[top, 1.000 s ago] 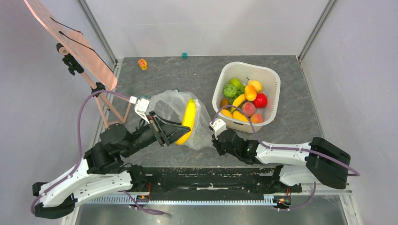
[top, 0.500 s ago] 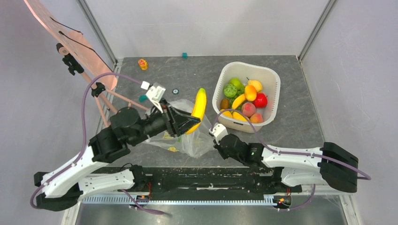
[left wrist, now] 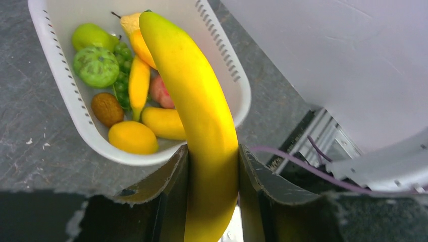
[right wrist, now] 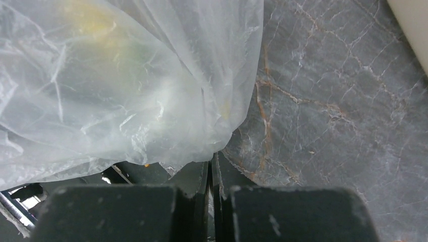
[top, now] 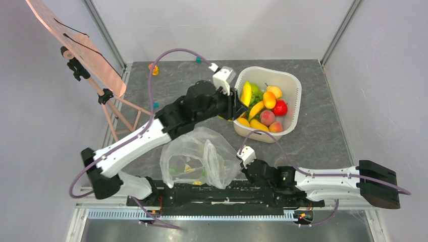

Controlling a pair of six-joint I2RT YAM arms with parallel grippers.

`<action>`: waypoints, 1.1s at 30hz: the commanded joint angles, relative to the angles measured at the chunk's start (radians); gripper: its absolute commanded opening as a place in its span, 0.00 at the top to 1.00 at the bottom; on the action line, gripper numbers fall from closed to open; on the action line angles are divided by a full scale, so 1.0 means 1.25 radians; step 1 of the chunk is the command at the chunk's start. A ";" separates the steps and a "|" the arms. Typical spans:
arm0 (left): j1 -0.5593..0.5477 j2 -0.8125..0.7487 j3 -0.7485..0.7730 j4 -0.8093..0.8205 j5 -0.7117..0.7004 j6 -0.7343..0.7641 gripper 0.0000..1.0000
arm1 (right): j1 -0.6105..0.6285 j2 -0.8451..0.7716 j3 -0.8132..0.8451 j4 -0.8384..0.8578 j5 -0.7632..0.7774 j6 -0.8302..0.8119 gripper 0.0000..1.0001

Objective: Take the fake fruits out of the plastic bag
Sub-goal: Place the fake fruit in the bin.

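My left gripper (top: pixel 237 103) is shut on a yellow banana (top: pixel 246 93) and holds it above the left rim of the white basin (top: pixel 290 80). In the left wrist view the banana (left wrist: pixel 197 91) stands between my jaws (left wrist: pixel 213 166), over the basin (left wrist: pixel 222 50) full of fake fruits. The see-through plastic bag (top: pixel 199 156) lies crumpled near the table's front edge. My right gripper (top: pixel 241 162) is shut on the bag's right edge. In the right wrist view the bag (right wrist: pixel 121 80) fills the left and its edge runs into my closed jaws (right wrist: pixel 211 166).
The basin holds several fruits: a bumpy green one (left wrist: pixel 96 65), a red one (top: pixel 280 107), orange and yellow ones. A yellow toy (top: pixel 153 68) and a teal block (top: pixel 198 59) lie at the back. A tilted pink board on a stand (top: pixel 75 45) is at the left.
My left arm has carried the banana from above the bag right to the basin. My right gripper has drawn the bag toward the front edge, and the bag has slumped.
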 commanded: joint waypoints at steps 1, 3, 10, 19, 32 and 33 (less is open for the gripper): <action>0.054 0.121 0.086 0.072 0.082 0.046 0.96 | 0.021 -0.025 -0.020 0.033 0.043 0.055 1.00; 0.063 0.188 0.119 0.082 0.110 0.052 0.96 | 0.028 -0.029 -0.023 0.027 0.050 0.061 1.00; 0.063 0.402 0.268 0.038 0.111 0.092 0.96 | 0.043 -0.065 -0.035 0.013 0.074 0.079 1.00; 0.087 0.616 0.441 -0.019 0.100 0.121 0.91 | 0.058 -0.100 -0.059 -0.019 0.078 0.096 1.00; 0.100 0.728 0.478 -0.044 0.074 0.121 0.63 | 0.075 -0.119 -0.058 -0.042 0.101 0.113 1.00; 0.101 0.727 0.477 -0.046 0.072 0.122 0.60 | 0.075 -0.123 -0.059 -0.042 0.102 0.115 1.00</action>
